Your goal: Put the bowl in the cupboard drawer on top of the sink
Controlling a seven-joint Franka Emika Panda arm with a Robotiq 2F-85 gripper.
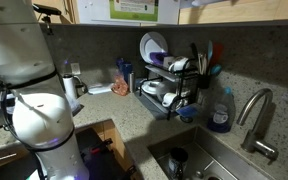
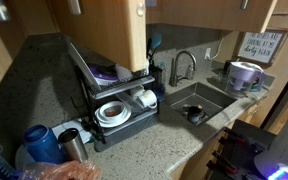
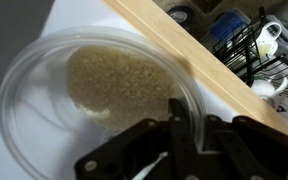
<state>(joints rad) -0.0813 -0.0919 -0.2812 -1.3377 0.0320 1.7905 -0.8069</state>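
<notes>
A clear glass bowl [image 3: 44, 110] fills the wrist view. It rests on the white cupboard shelf [image 3: 94, 22], behind the wooden front edge [image 3: 199, 55]. My gripper [image 3: 187, 122] is shut on the bowl's right rim, with the glass wall between the two black fingers. The gripper and bowl are out of frame in both exterior views. Only the white arm [image 1: 34, 95] shows, reaching upward. The open wooden cupboard door [image 2: 119, 35] hangs above the counter.
A black dish rack [image 1: 169, 92] with plates and cups stands on the counter below the cupboard, and it also shows in an exterior view [image 2: 119, 108] and the wrist view [image 3: 249, 45]. Beside it are the sink [image 2: 196, 105], faucet [image 1: 256, 115] and a blue soap bottle [image 1: 220, 112].
</notes>
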